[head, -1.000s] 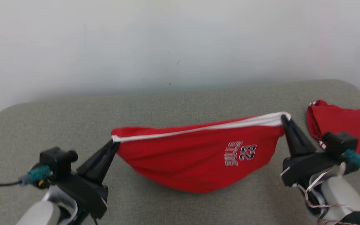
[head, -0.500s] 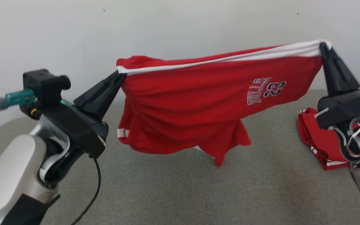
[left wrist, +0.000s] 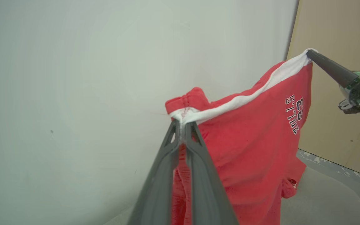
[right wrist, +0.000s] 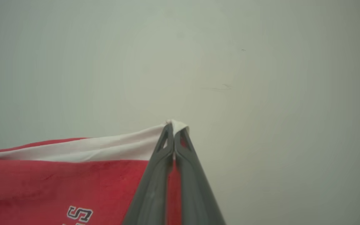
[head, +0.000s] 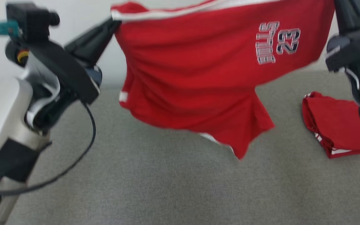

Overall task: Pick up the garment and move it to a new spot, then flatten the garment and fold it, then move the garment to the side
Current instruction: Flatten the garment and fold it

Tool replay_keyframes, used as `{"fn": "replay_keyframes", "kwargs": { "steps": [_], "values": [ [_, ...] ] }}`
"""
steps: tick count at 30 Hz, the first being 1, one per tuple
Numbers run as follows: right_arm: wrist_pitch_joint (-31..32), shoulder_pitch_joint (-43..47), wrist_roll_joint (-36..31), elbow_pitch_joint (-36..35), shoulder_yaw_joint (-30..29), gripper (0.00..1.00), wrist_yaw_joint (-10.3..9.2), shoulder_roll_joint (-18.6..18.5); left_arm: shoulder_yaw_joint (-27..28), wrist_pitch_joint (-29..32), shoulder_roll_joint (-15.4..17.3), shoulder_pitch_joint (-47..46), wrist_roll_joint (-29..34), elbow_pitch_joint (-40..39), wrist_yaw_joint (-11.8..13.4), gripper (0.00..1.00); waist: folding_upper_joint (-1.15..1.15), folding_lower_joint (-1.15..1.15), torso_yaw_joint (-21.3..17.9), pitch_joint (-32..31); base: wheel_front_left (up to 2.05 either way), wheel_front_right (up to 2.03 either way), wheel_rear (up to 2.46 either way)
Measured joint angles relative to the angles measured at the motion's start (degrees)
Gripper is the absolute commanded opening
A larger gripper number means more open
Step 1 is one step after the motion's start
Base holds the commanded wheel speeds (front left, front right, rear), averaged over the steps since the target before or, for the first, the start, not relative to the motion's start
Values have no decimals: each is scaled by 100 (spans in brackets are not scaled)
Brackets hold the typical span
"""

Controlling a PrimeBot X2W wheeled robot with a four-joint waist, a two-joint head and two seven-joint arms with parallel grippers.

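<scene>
Before a pale wall [right wrist: 261, 62] and above the grey bench [head: 167, 187], we see the red garment [head: 198, 78] hanging in the air, its white-banded top edge pulled into a line. A second red cloth [head: 339, 128] lies folded on the bench at the right. The left tool [left wrist: 182, 125] and the right tool [right wrist: 172, 126] are each pinched tight on a top corner of the garment.

We see the left gripper [left wrist: 182, 125] pinching the white-banded edge of the red garment [left wrist: 248, 150], cloth hanging below. The right gripper [left wrist: 308, 52] clamps the far corner at upper right. Pale wall [left wrist: 73, 78] behind, tan panel [left wrist: 333, 118] on the right.
</scene>
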Motion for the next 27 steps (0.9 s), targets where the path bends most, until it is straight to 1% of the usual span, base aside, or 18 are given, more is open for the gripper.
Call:
{"fn": "replay_keyframes", "kwargs": {
  "steps": [3,7,11,13,15,18,21,25,27],
  "values": [
    [-14,-786,120,485,179,0,-1,149,-207,-264,-16,-774,69,325,0,0,0,0,-24,304,0,0,0],
    [-187,-2022,189,1165,352,0,-1,349,-539,-887,-25,-1950,345,939,-1,0,0,1,-52,846,0,0,0],
    [-717,-3179,-16,1836,537,0,-1,602,-881,-1844,-18,-2966,771,1722,-1,0,1,2,-60,1492,0,0,0],
    [-882,-3679,-123,2092,572,0,-1,733,-1082,-2325,20,-3435,962,2068,-1,0,1,2,-71,1817,0,0,0],
    [-973,-4069,-189,2292,602,0,-1,843,-1305,-2675,54,-3843,1151,2394,-1,0,1,2,-89,2148,0,0,0],
    [-998,-4318,-257,2516,732,0,-1,950,-1588,-2871,34,-4055,1128,2732,-1,0,1,2,-123,2633,0,0,0],
    [-1004,-4375,-283,2475,720,0,-1,987,-1738,-2903,2,-4013,1005,2960,-1,0,2,3,-154,3109,0,0,0],
    [-1005,-4035,-314,2381,778,0,-1,1007,-1750,-2919,-15,-3621,887,2728,-1,0,2,2,-179,3682,0,0,0],
    [-1005,-3886,-313,2325,781,0,-1,982,-1766,-2919,-8,-3468,866,2604,-1,0,2,2,-181,3806,0,0,0]
  ]
}}
